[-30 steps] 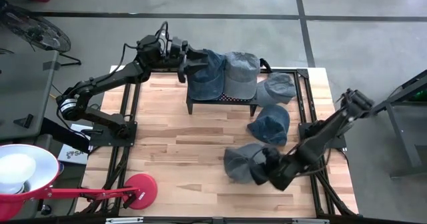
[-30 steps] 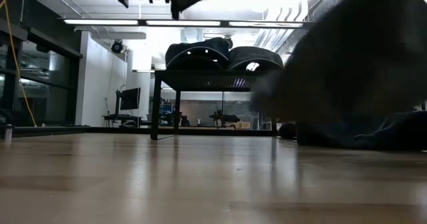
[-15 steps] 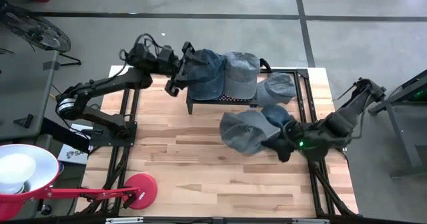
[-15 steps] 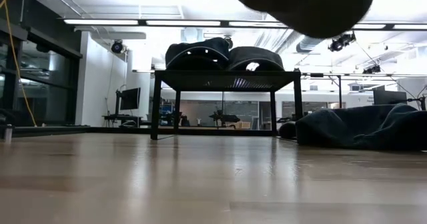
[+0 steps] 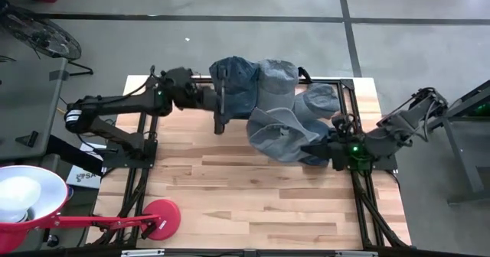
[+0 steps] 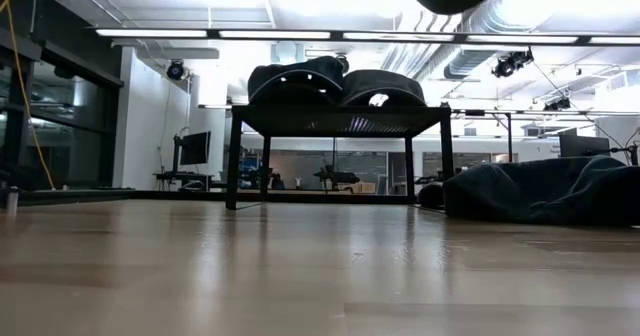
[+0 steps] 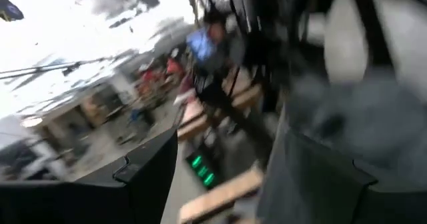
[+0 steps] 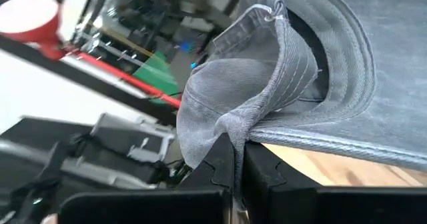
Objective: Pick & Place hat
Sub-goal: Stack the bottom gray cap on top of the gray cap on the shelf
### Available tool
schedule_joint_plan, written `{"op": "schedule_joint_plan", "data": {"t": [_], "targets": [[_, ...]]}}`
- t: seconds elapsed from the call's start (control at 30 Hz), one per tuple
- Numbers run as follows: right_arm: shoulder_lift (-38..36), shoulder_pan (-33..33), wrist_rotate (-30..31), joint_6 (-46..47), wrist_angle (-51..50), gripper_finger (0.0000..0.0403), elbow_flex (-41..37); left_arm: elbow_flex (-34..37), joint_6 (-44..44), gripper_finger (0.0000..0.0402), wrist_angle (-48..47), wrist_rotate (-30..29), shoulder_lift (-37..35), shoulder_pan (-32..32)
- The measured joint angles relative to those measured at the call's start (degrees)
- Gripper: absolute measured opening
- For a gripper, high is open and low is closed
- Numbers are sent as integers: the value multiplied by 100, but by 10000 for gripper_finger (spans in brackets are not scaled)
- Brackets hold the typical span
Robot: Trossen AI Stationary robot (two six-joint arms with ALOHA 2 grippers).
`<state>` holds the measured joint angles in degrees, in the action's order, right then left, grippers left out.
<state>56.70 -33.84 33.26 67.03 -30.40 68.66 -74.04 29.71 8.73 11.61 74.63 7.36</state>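
Right tool (image 8: 237, 164) clamped fully closed on grey hat (image 5: 279, 131), lifted above the counter (image 5: 230, 203) at three o'clock. Left tool (image 5: 218, 104) spread wide, empty, at eleven o'clock by the rack (image 5: 253, 113). No legible writing.

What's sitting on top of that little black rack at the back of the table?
Two denim caps lie side by side on the black rack, a darker blue one and a greyer one. The grey cap held up by the right gripper hides the rack's near right corner from above.
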Motion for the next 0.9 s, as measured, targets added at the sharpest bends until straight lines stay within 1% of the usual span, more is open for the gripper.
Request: {"op": "schedule_joint_plan", "data": {"t": [0.13, 0.3, 0.5, 0.57, 0.63, 0.7, 0.9], "targets": [[-91, 99, -454, -246, 159, 3, -1, -11, 1137, 273, -568, -834, 2, -459], [-214, 200, -999, -291, -5, 2, -4, -20, 2615, 273, -1213, -1716, 4, -1085], [-366, 244, -1283, -276, -111, 2, -4, -20, 4262, 273, -1404, -3039, 4, -1771], [-402, 244, -1330, -272, -110, 2, -4, -20, 4789, 273, -1484, -3368, 1, -1928], [-418, 244, -1382, -276, -108, 2, -4, -20, 5227, 273, -1641, -3562, 1, -2040], [-421, 244, -1419, -276, -108, 3, -4, -20, 5521, 273, -1649, -3617, 58, -2107], [-421, 244, -1420, -290, -108, 3, -4, -20, 5996, 273, -1298, -3683, 358, -2099]]}}
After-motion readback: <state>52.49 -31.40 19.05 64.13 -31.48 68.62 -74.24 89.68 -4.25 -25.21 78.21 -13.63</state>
